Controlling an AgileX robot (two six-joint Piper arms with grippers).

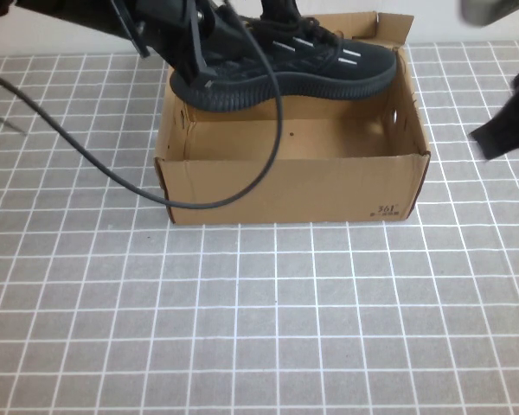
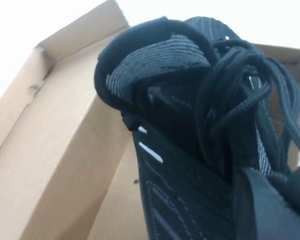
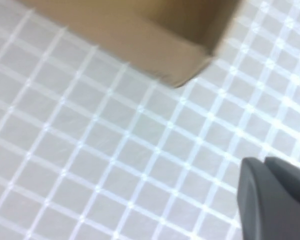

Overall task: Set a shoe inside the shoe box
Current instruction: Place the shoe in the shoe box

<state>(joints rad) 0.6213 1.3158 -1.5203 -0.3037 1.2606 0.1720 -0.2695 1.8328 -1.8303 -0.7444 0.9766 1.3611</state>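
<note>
**A:** so where's the shoe (image 1: 285,65) at right now?

**B:** up in the air over the shoe box (image 1: 294,177), hanging above the back half of the opening, toe pointing to the robot's right, sole roughly level. It's black mesh with white dashes on the side. In the left wrist view you see the collar and a mess of black laces (image 2: 245,85) right up close, with the box's cardboard wall behind it.

**A:** and the left hand?

**B:** the left hand (image 1: 209,39) is clamped on the shoe at the heel end, fingers pinched together on it. A black cable (image 1: 242,194) loops off that arm down across the box front.

**A:** what about the other one?

**B:** the right hand (image 3: 275,200) is closed with nothing in it, off to the right of the box above the worktop (image 1: 259,328), which is grey with a white grid. Its wrist view catches one box corner (image 3: 190,65).
</note>
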